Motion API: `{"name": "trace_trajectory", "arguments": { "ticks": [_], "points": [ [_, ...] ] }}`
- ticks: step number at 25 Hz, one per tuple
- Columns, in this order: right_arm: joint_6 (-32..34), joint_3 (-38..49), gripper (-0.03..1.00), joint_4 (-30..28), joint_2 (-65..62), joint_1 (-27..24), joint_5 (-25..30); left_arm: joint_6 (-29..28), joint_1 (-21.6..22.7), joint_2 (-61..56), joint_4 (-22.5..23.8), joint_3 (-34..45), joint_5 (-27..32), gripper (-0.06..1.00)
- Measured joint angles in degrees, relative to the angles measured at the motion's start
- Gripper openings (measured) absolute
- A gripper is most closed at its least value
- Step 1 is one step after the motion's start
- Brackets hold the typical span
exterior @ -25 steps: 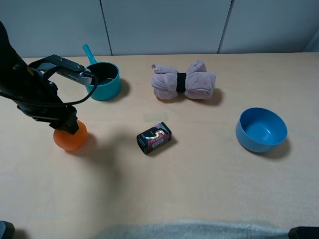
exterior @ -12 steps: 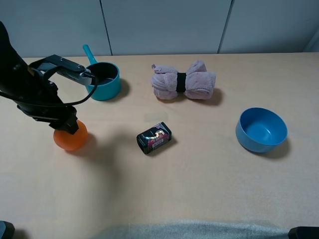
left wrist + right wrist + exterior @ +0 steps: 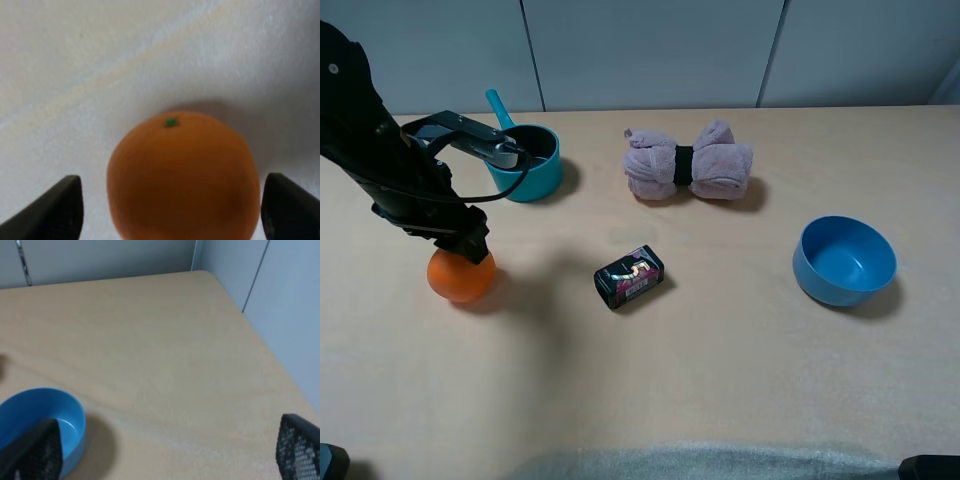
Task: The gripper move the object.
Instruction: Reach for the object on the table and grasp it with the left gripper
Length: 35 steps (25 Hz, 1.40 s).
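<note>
**Orange ball on the table, left tool released around it**

In the high view, the round matte orange ball (image 3: 460, 277) rests on the pale wooden table (image 3: 720, 380) toward its left side. It is well apart from the teal handled pot (image 3: 528, 160) behind it and the small black printed box (image 3: 629, 276) to its right. The black claw-like left tool (image 3: 470, 243), with a cable looped along its arm, hangs just over the ball's top. I judge it is placed there to straddle the ball from above.

The left wrist view shows the two black fingers (image 3: 55, 207) standing on either side of the ball. Bare table shows between ball and finger on at least one side, so the tool is released, not clamped. The ball's shadow lies close against it — it sits on the table.

The right wrist view shows the black mesh-fingered right tool (image 3: 167, 455) spread wide on nothing. It hangs at the table's near right side, in front of the glossy blue bowl (image 3: 30, 415), probably to stay out of the way.
</note>
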Motion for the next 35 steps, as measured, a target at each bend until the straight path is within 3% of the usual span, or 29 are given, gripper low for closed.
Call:
{"name": "trace_trajectory", "arguments": {
  "ticks": [11,35],
  "points": [
    [0.0,0.0,0.65,0.0,0.0,0.0,0.0,0.13,-2.72,3.93,0.34,-0.52,0.89,0.79],
    [0.0,0.0,0.65,0.0,0.0,0.0,0.0,0.15,-2.81,6.1,1.83,-1.2,2.98,0.8]
  ]
}}
